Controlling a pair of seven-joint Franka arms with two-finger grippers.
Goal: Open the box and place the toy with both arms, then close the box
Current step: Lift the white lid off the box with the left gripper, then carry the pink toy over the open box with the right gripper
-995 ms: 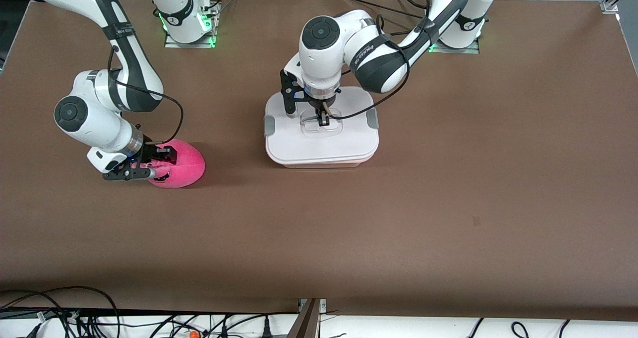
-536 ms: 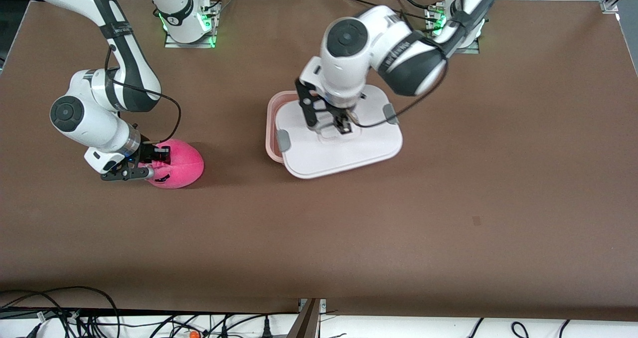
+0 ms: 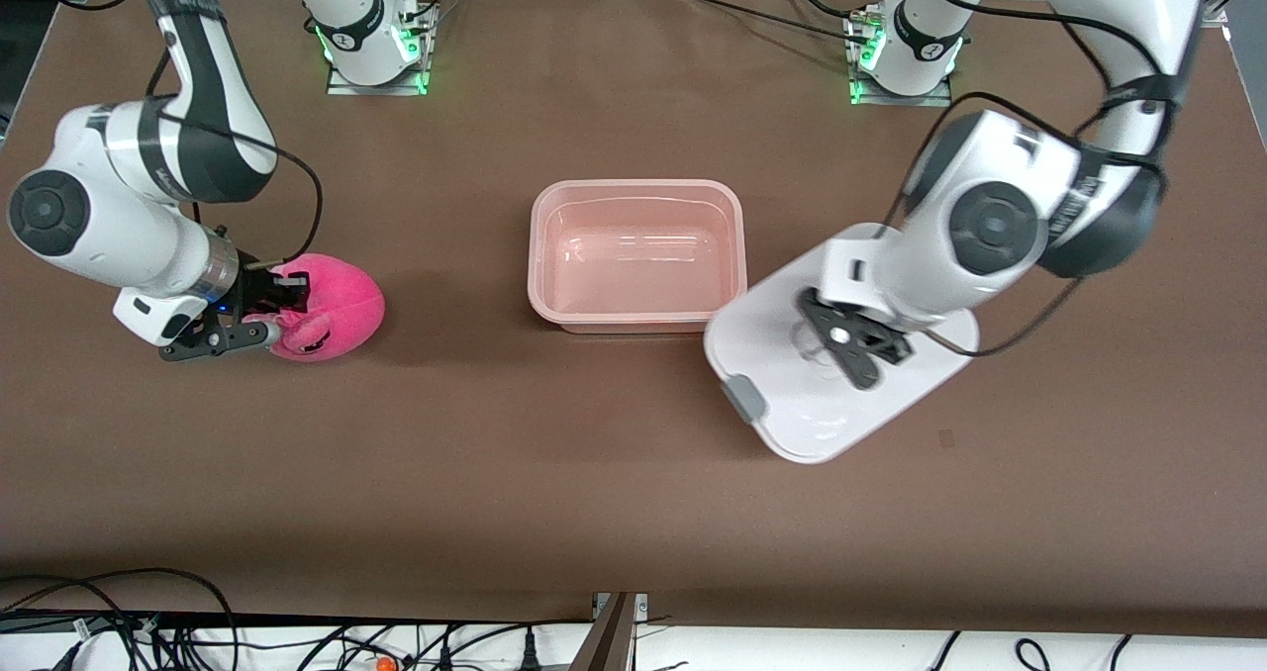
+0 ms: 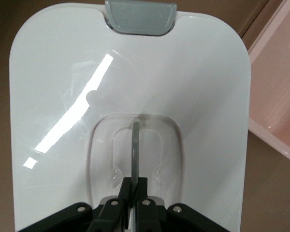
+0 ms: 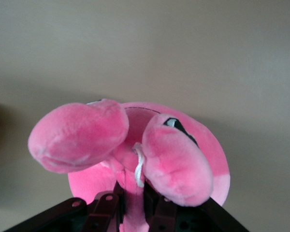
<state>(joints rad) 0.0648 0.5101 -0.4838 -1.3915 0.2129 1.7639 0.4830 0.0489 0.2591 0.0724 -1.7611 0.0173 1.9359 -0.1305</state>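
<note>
Two tools are each closed on a thing of the task. In the right of the front frame, the left tool is pinched narrow on the thin upright handle in the recess of the white lid; in the left wrist view the fingers are seen pressed together on that handle, with the lid spread out beneath and one grey clip at its edge. The lid is held tilted over the brown worktop, off the box; its one visible clip points toward the lower part of the frame. A corner of the lid overlaps the base's rim in the front view, though whether the two touch cannot be told.

The pale pink base of the box stands open in the centre of the frame, with nothing seen in it; a part of its rim shows at the edge of the left wrist view.

At the left of the frame, the right tool is closed on the hot-pink toy. In the right wrist view the toy is gripped between its two ears, the fingers narrow on the plush there. The toy is held well above the worktop, a shadow lying under it.
</note>
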